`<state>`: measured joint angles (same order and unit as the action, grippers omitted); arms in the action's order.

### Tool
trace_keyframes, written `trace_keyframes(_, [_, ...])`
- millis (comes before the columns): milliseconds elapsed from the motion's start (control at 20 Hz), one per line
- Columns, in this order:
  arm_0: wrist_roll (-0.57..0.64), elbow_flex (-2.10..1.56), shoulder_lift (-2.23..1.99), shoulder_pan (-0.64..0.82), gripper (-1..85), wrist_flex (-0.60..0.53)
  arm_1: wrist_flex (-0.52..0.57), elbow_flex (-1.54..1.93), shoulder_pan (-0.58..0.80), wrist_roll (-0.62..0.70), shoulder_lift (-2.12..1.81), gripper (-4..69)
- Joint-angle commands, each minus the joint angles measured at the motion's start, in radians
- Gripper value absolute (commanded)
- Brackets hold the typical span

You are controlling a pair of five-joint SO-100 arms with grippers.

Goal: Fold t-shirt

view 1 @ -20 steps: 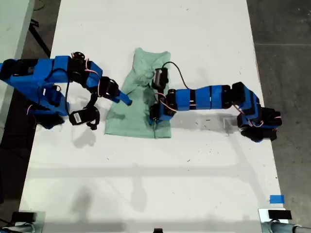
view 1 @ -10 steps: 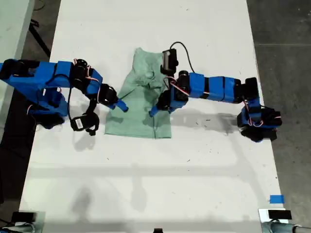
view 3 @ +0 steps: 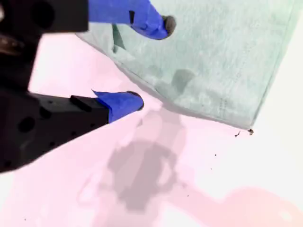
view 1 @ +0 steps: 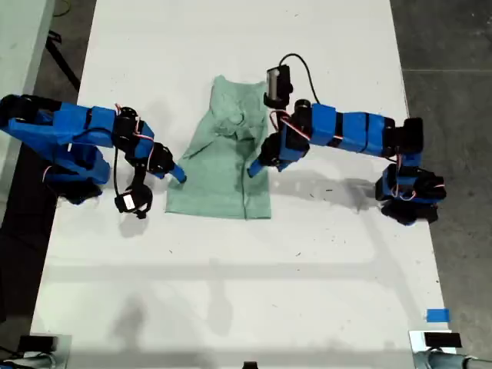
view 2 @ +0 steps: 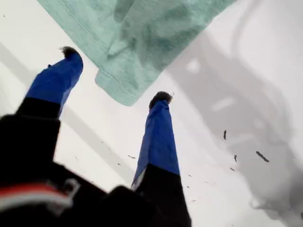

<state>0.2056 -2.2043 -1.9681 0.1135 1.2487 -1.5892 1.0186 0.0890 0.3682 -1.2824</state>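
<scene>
The pale mint-green t-shirt (view 1: 223,173) lies partly folded on the white table (view 1: 231,292), narrow at the far end and wider near the camera. My first gripper (view 1: 177,174) reaches in from the exterior view's left and stands open just off the shirt's edge. A hemmed corner of the t-shirt (view 2: 142,38) points between the tips of that gripper (view 2: 116,74), untouched. My second gripper (view 1: 256,167) comes from the exterior view's right, open over the shirt's other edge. In the second wrist view this gripper (view 3: 152,61) has one finger above the t-shirt (view 3: 222,61) and one above bare table.
A strip of blue tape (view 1: 437,315) sits near the table's front corner at the exterior view's right. Dark floor borders the table on both sides. Both arm bases stand at the table's side edges.
My first gripper has drawn back off the shirt toward the exterior view's left. My second gripper has risen and moved away from the shirt's near hem. The shirt's shape looks unchanged.
</scene>
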Motion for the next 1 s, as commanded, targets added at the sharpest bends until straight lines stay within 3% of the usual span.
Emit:
trace_keyframes(0, [0.008,-0.015,-0.023,0.044,25.6,-0.061,-0.009,0.003,0.015,0.014,-0.107,32.6])
trace_keyframes(400, [0.021,-0.044,0.109,0.064,24.4,-0.167,-0.008,0.028,0.012,0.009,-0.115,32.4])
trace_keyframes(450, [0.018,-0.058,0.123,0.067,19.5,-0.186,-0.008,0.032,0.011,0.008,-0.115,32.4])
trace_keyframes(550, [0.015,-0.086,0.14,0.078,0.0,-0.225,-0.006,0.046,0.009,0.005,-0.117,32.4])
trace_keyframes(600, [0.011,-0.086,0.143,0.075,0.0,-0.23,-0.005,0.052,0.008,0.005,-0.117,32.4])
trace_keyframes(700, [0.002,-0.077,0.12,0.067,0.0,-0.21,-0.003,0.064,0.008,0.003,-0.117,32.4])
trace_keyframes(950, [0.011,-0.028,-0.064,0.084,0.0,-0.031,0.0,0.075,0.014,0.008,-0.124,32.2])
